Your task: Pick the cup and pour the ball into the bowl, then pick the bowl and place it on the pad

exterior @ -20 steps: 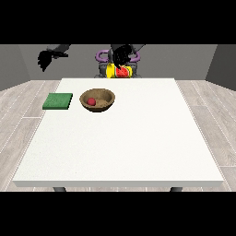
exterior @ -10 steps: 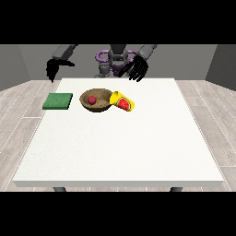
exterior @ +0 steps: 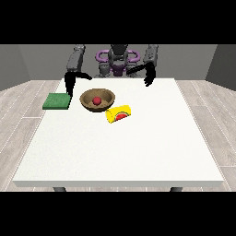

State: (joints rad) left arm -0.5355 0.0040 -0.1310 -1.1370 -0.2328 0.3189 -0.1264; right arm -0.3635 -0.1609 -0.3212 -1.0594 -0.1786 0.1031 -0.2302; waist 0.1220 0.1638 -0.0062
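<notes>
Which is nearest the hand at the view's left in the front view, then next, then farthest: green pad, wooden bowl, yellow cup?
From the hand at the view's left:
1. Green pad, just below it.
2. Wooden bowl, to its right.
3. Yellow cup, lying on its side beyond the bowl.

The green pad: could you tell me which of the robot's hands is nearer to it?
Right. That hand, at the view's left, hangs just behind the green pad; the other hand is far across, beyond the bowl.

One camera only: it stands across the counter (exterior: 120,152), raised, looking down its length toward the robot (exterior: 118,60) at the far edge.
</notes>
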